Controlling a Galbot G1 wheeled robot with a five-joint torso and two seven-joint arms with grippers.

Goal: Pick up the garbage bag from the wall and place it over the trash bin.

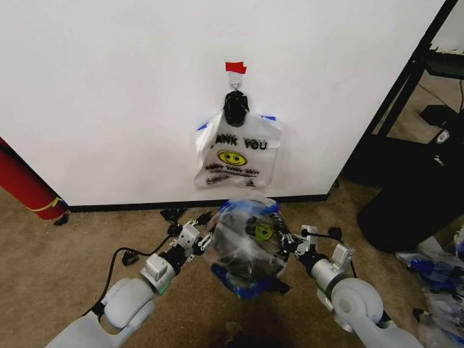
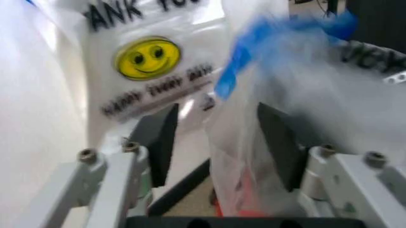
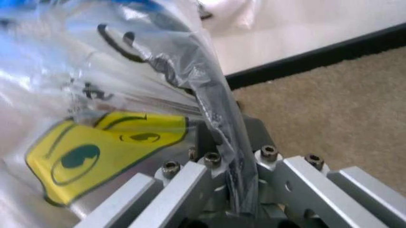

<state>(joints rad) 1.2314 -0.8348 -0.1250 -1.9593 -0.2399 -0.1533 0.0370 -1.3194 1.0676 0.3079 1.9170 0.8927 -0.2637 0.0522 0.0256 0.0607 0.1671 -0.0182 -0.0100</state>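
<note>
Low at the left, the left gripper (image 1: 205, 239) has its fingers (image 2: 159, 137) spread wide, one pad inside the garbage bag (image 1: 246, 250) rim. That clear, blue-patched bag (a yellow print shows through) is stretched between both arms, near the wall (image 1: 109, 87). At its right, the right gripper (image 1: 291, 243) pinches a gathered fold tight. Farther off, a white "THANK YOU" bag (image 1: 235, 154) hangs below red tape (image 1: 235, 67).

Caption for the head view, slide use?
Both hands, left hand and right hand, stretch crinkly clear plastic garbage bag below the white wall.
</note>
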